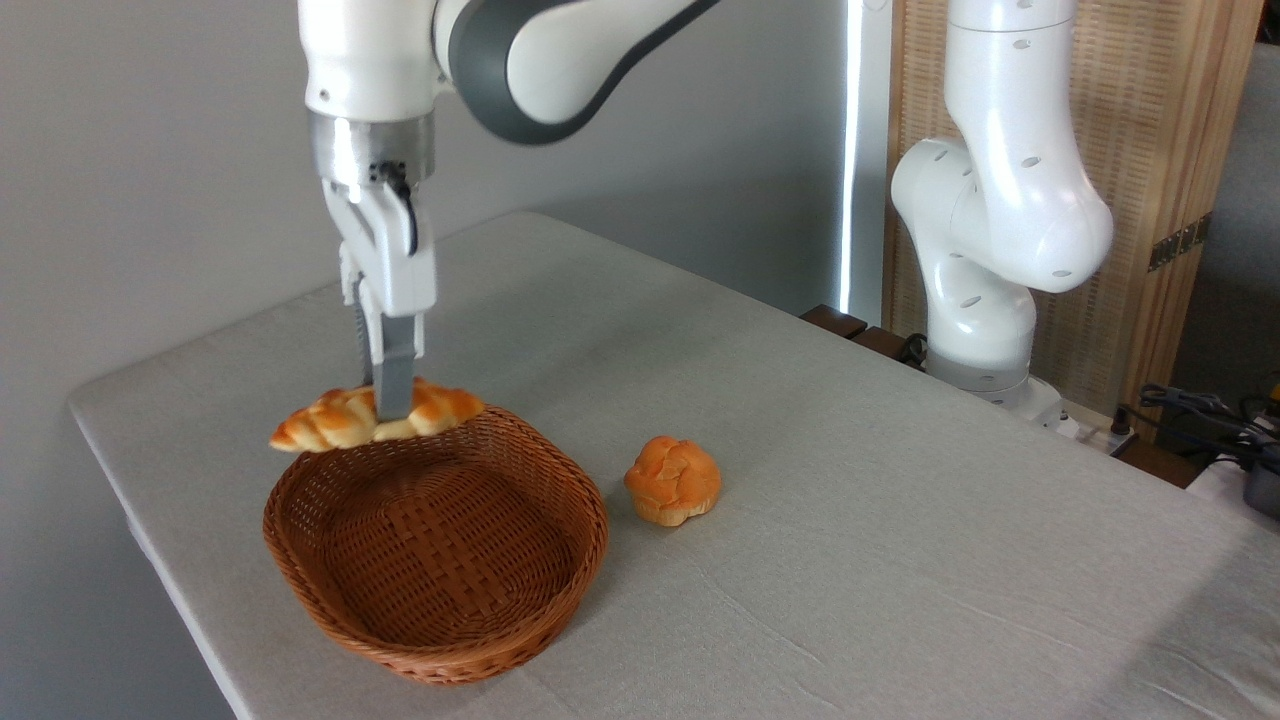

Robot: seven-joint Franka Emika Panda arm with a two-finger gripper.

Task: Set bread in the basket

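The bread [335,420], a long braided golden-orange loaf, hangs level in the air over the far rim of the basket [300,555]. My gripper [392,405] points straight down and is shut on the loaf's middle, its fingers covering part of it. The basket is an oval reddish-brown wicker one with a flat plaited bottom, and nothing lies inside it. It sits near the table's front left edge. The loaf's left end sticks out past the basket's far left rim.
A round knobbly orange bun [673,479] lies on the grey tablecloth [850,520] just right of the basket. The arm's white base [985,300] stands at the table's far right. The table's left edge runs close to the basket.
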